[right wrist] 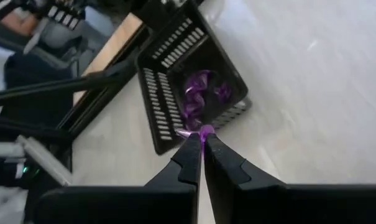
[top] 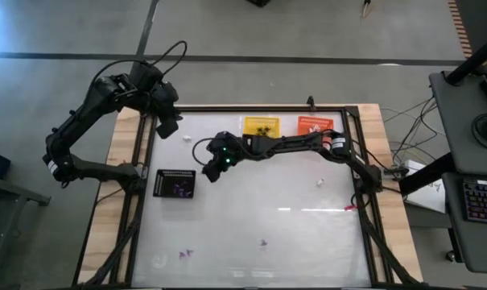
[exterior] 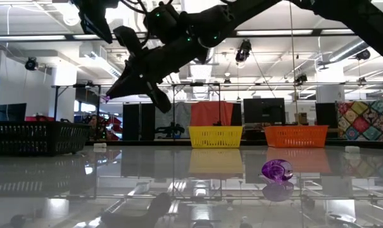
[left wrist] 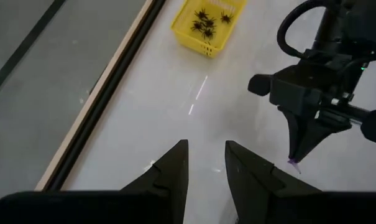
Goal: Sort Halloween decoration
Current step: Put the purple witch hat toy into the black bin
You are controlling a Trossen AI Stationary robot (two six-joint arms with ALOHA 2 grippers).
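Observation:
My right gripper (right wrist: 200, 138) is shut on a tiny purple trinket (right wrist: 206, 130) and hangs above the table just right of the black mesh basket (right wrist: 175, 59). That basket holds several purple trinkets (right wrist: 199, 92). In the high view the right gripper (top: 212, 170) is beside the black basket (top: 175, 184). My left gripper (left wrist: 206, 148) is open and raised near the table's far left corner (top: 169, 126), touching nothing. The yellow basket (left wrist: 208, 25) holds black spiders. Loose purple trinkets (top: 263, 242) and white ones (top: 319, 182) lie on the table. My right gripper pinches the purple trinket (right wrist: 207, 129) between its two fingertips, at their very ends, slanting down toward the table's left side. The trinket (exterior: 106, 98) is lifted clear of the table, and only a small bit of it shows past the tips.
The yellow basket (top: 262, 126) and the orange basket (top: 314, 125) stand side by side at the far edge. A purple ring-like trinket (exterior: 276, 170) lies near the low camera. Another purple trinket (top: 184, 254) lies near the front left. Dark frame rails run along the table's edges.

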